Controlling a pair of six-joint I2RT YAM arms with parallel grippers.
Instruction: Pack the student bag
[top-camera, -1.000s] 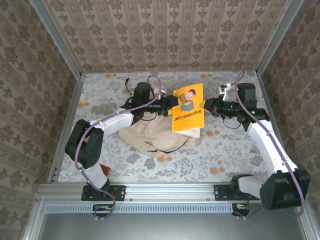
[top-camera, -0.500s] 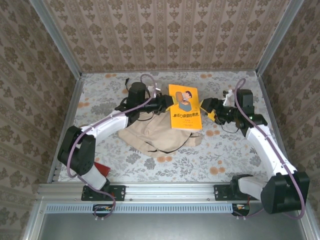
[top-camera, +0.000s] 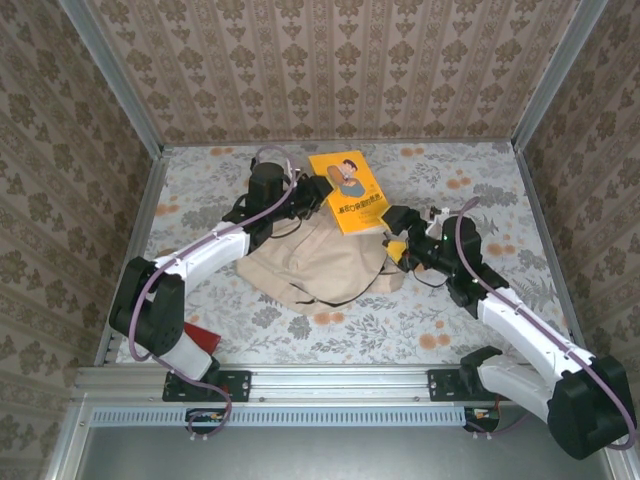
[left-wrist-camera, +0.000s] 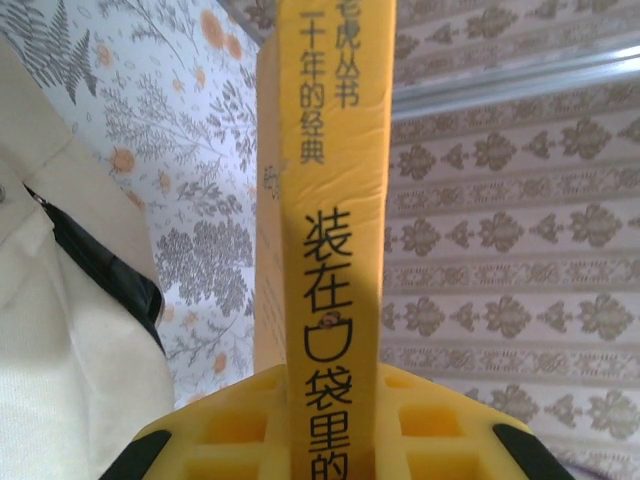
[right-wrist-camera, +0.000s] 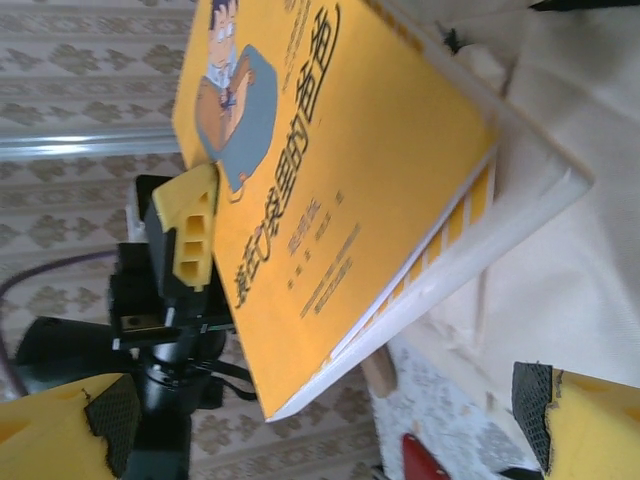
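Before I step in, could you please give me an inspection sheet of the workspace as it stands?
Surface: table covered by a floral cloth.
Job's things: bag lies slumped at the centre; yellow book held tilted over its far edge.
Clutter: small red item at the near left edge, partly hidden by the left arm.
Grippers: left gripper, jaws shut on the book; right gripper, jaws open and empty, beside the bag.
Cables: purple cables run along both arms, looped at the wrists.
Surroundings: wallpapered walls on three sides; metal rail along the near edge.
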